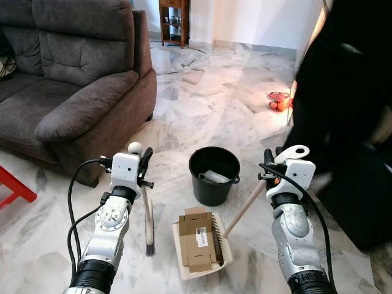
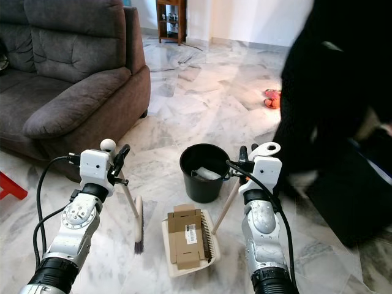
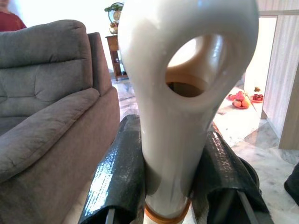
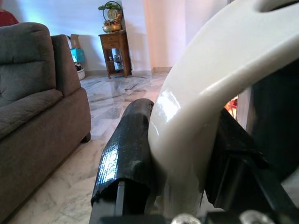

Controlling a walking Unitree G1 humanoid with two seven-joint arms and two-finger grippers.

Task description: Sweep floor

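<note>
My left gripper (image 1: 145, 166) is shut on the white handle (image 3: 182, 93) of a small broom, whose dark bristles (image 1: 150, 247) rest on the marble floor. My right gripper (image 1: 272, 162) is shut on the white grip (image 4: 210, 93) of a long-handled dustpan. The cream dustpan (image 1: 225, 252) lies flat on the floor between my arms, with a flattened cardboard box (image 1: 197, 237) lying in it. Just beyond it stands a black bucket (image 1: 214, 177) with some pale rubbish inside.
A grey sofa (image 1: 73, 73) fills the left side. A person in black (image 1: 349, 116) stands close on the right. A red stool (image 1: 13, 191) sits at the far left, red items (image 1: 278, 101) lie on the floor farther off, and a wooden side table (image 1: 173, 21) is at the back.
</note>
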